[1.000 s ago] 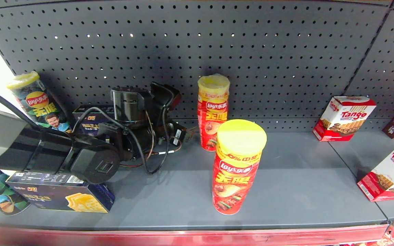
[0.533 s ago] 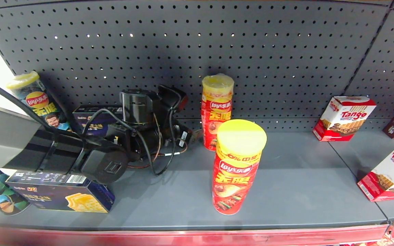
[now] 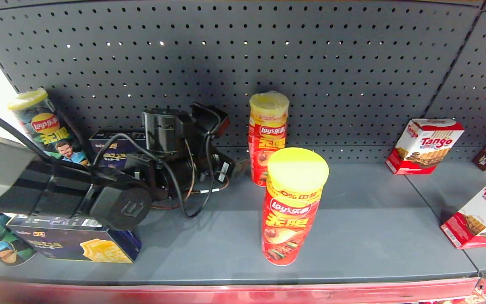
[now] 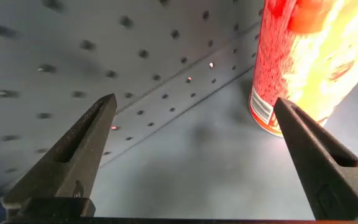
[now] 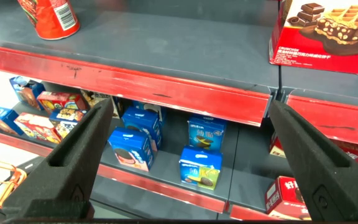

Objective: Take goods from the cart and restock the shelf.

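Observation:
Two red chip cans with yellow lids stand upright on the grey shelf (image 3: 373,228). The rear can (image 3: 267,135) is near the pegboard and the front can (image 3: 291,207) is near the shelf's edge. My left arm (image 3: 171,143) lies across the shelf's left half, its end just left of the rear can. In the left wrist view my left gripper (image 4: 194,102) is open with nothing between its fingers, and the rear can (image 4: 291,68) stands just outside one finger. My right gripper (image 5: 191,106) is open and empty, below the shelf's red front edge (image 5: 166,78).
A dark chip can (image 3: 42,124) and a blue box (image 3: 112,147) stand at the back left, and another blue box (image 3: 78,245) lies front left. Red-and-white wafer boxes (image 3: 426,145) (image 3: 479,215) stand at the right. Lower shelves hold blue boxes (image 5: 201,158).
The rear red can shifted slightly right together with my left arm. The arm then drew back to the left while the can stayed put.

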Controlling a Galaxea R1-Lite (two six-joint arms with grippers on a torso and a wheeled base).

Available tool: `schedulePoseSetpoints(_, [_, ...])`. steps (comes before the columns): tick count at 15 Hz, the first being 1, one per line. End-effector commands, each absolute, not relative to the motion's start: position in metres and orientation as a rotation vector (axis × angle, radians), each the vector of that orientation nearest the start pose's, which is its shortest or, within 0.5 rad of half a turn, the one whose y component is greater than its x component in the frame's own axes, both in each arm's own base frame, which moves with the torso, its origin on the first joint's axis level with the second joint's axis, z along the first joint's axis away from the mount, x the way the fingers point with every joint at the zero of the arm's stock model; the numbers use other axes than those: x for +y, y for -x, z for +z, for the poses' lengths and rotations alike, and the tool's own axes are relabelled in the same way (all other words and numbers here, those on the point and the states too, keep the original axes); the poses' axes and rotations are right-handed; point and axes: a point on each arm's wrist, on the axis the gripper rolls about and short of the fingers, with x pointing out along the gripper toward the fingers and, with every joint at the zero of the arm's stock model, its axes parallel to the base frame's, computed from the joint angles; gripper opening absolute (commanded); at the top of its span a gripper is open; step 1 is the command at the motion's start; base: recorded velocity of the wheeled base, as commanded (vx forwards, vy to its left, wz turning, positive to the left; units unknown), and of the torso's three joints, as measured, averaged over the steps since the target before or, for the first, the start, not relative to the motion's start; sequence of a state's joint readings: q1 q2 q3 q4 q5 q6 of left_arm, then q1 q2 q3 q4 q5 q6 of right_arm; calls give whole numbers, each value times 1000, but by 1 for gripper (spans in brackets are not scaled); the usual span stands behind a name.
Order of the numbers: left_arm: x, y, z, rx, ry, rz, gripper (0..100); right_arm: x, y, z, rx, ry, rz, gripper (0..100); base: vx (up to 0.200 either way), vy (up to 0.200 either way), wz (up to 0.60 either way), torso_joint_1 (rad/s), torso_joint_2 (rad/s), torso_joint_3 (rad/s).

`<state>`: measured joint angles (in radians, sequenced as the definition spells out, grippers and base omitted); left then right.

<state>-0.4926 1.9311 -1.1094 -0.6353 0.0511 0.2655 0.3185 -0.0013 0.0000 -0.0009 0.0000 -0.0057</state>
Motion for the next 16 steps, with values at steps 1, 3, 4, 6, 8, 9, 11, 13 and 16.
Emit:
schedulePoseSetpoints(1, [-163,-309,217,52,-296,-449,100,-7,22,76,-2,6,319,100,0,0,0,0,0,0])
schedulePoseSetpoints(3, [-144,-276,240,-4,-276,-437,100,-7,22,75,-1,6,319,100,0,0,0,0,0,0])
schedulePoseSetpoints(4, [-136,-262,249,-31,-269,-432,100,-7,22,75,-1,6,319,100,0,0,0,0,0,0])
schedulePoseSetpoints(6, [-119,-230,263,-80,-251,-416,100,-7,22,76,-2,6,319,100,0,0,0,0,0,0])
schedulePoseSetpoints(8, [-103,-197,263,-100,-244,-421,100,-7,22,75,-1,6,319,100,0,0,0,0,0,0])
schedulePoseSetpoints(9, [-86,-162,258,-119,-220,-424,100,-7,22,75,-1,6,319,100,0,0,0,0,0,0])
schedulePoseSetpoints(11, [-61,-114,257,-204,-188,-422,100,-7,22,76,-2,6,319,100,0,0,0,0,0,0])
schedulePoseSetpoints(13, [-38,-71,239,-224,-179,-426,100,-7,22,76,-2,6,319,100,0,0,0,0,0,0])
schedulePoseSetpoints(16, [-9,-23,182,-174,-155,-333,100,-7,22,75,-1,6,319,100,0,0,0,0,0,0])
